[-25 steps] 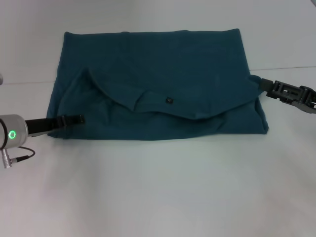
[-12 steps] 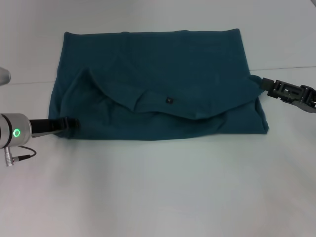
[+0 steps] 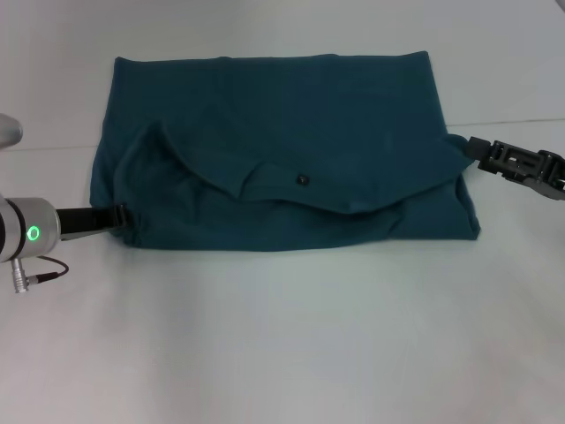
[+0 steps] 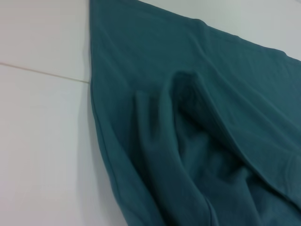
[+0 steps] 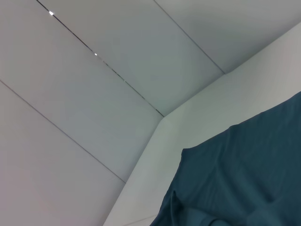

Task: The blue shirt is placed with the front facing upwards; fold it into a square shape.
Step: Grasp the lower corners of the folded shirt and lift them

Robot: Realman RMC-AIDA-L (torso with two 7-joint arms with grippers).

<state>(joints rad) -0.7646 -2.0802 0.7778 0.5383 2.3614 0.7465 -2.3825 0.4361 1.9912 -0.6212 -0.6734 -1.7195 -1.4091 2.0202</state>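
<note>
The blue shirt point(image 3: 282, 132) lies folded into a wide rectangle on the white table, plain teal side up. A curved flap with the small dark neck label point(image 3: 302, 179) lies across its near half, and the lettering is hidden. My left gripper point(image 3: 124, 217) sits low at the shirt's near left edge. My right gripper point(image 3: 473, 150) is at the right edge, shut on a corner of fabric that is drawn out to a point. The left wrist view shows rumpled folds of the shirt point(image 4: 197, 117). The right wrist view shows a shirt edge point(image 5: 244, 179).
The white table point(image 3: 282, 336) stretches bare in front of the shirt. A thin seam line point(image 3: 503, 122) crosses the table behind the right gripper. The right wrist view mostly shows pale wall panels point(image 5: 94, 94).
My left gripper has closed most of the way at the shirt's near left edge. The right gripper and most of the shirt have stayed where they were, but the shirt's near left corner has been gathered inward.
</note>
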